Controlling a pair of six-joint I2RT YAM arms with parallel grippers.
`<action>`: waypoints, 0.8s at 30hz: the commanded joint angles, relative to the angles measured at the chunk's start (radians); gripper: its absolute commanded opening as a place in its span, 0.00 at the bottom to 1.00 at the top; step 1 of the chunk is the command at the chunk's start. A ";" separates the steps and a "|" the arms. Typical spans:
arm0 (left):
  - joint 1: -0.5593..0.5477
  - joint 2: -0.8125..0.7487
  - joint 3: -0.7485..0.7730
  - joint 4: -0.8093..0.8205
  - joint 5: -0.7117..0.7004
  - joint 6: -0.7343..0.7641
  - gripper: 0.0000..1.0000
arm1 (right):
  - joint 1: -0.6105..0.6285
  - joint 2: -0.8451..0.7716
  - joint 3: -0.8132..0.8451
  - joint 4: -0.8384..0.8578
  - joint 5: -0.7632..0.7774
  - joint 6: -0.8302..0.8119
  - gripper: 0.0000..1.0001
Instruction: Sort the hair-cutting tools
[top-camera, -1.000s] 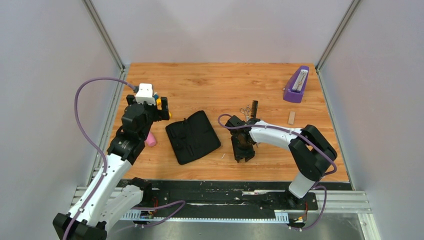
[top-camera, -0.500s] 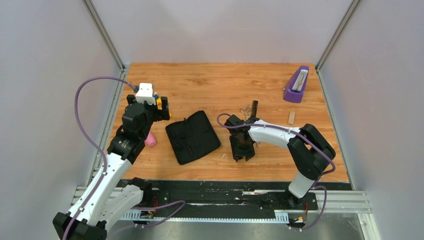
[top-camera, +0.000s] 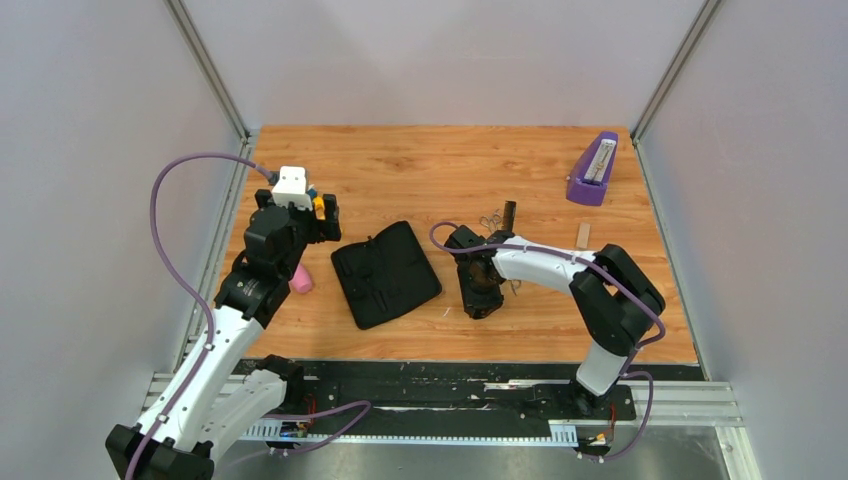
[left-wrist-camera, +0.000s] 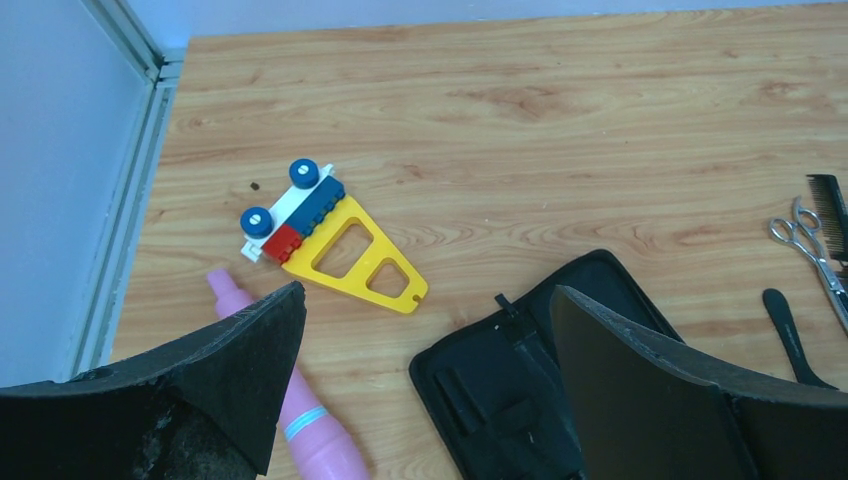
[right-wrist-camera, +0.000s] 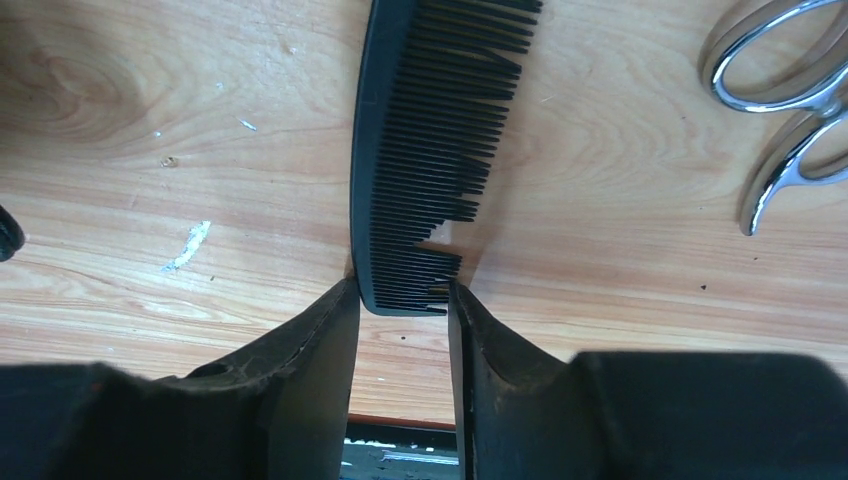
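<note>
I am pinching the near end of a black comb (right-wrist-camera: 430, 150) between the narrowed fingers of my right gripper (right-wrist-camera: 400, 300). The comb is lying flat on the table (top-camera: 420, 170), right of the black case (left-wrist-camera: 520, 400), with silver scissors (right-wrist-camera: 790, 90) beside it. My left gripper (left-wrist-camera: 425, 295) is hovering wide open and empty above the pink tube (left-wrist-camera: 310, 430).

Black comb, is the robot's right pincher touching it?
Touching. The right wrist view shows both fingers pressed against the black comb near its end, one per side, no gap.
</note>
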 joint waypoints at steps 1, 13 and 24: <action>-0.004 0.004 0.046 0.016 0.031 -0.031 1.00 | -0.006 -0.008 -0.032 0.062 0.049 0.004 0.34; -0.004 0.206 0.120 -0.005 0.232 -0.220 1.00 | -0.005 -0.154 -0.067 0.048 0.016 -0.083 0.15; -0.005 0.390 0.152 0.041 0.489 -0.382 1.00 | -0.005 -0.307 -0.091 0.110 -0.011 -0.164 0.07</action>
